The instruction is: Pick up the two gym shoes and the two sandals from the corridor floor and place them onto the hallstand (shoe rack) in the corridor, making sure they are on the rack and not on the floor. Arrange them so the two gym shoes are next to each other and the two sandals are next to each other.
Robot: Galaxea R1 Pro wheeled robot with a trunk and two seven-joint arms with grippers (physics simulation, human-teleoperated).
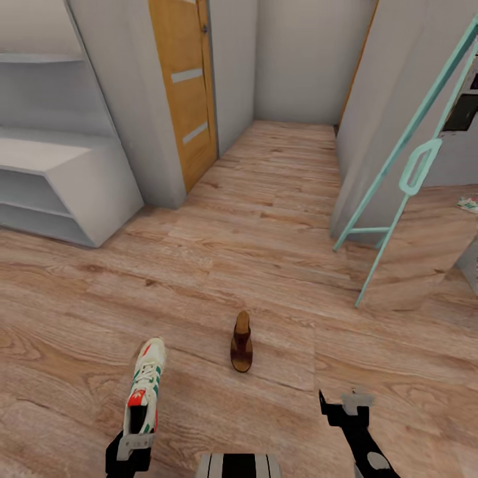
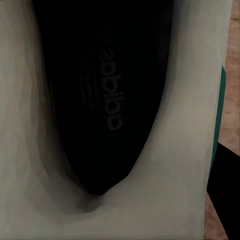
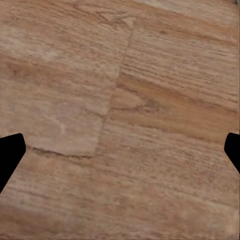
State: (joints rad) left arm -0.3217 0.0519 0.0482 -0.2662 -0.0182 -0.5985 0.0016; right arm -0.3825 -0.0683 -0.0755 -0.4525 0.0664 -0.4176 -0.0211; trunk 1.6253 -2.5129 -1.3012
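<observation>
Head view: one gym shoe (image 1: pixel 145 385) is held off the corridor floor (image 1: pixel 265 252) by the left gripper near the lower left, long axis running near-to-far, toe pointing away and slightly right, heel toward the robot. Left gripper (image 1: pixel 135 446) sits at the heel collar; left wrist view looks straight into the shoe opening, dark insole (image 2: pixel 100 100) with printed logo, pale lining all around. Fingers seem set at the heel rim, and they hold the shoe. Right gripper (image 1: pixel 346 406) hangs over bare planks, empty; in right wrist view the two dark fingertips (image 3: pixel 10 155) sit wide apart at the frame sides, so released.

One sandal (image 1: pixel 241 342) lies mid-floor, just right of and slightly beyond the sneaker, apart from it, long axis also near-to-far; which end is the toe is hard to tell.

Hallstand (image 1: pixel 63 179) stands at the far left by the wall, well apart from both.

Handling guess: sneaker light, upper soft, sole stiffer; heel collar or side wall gives a decent pinch, collar may fold. Sandal flat, thin, light; best grabbed across the strap or by its edge, likely to slip if pinched on the sole alone.
</observation>
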